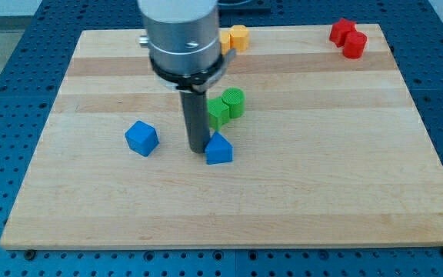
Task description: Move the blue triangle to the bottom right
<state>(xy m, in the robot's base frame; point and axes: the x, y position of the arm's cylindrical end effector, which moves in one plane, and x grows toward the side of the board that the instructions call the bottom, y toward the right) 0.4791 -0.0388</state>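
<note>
The blue triangle (219, 148) lies near the middle of the wooden board (229, 200). My tip (198, 148) is down on the board, touching or almost touching the triangle's left side. A blue cube (141, 138) sits further to the view's left of the tip, apart from it.
Two green blocks (228, 105) stand just above the triangle, behind the rod. A yellow and an orange block (235, 38) sit at the top edge, partly hidden by the arm. Two red blocks (348, 36) sit in the top right corner.
</note>
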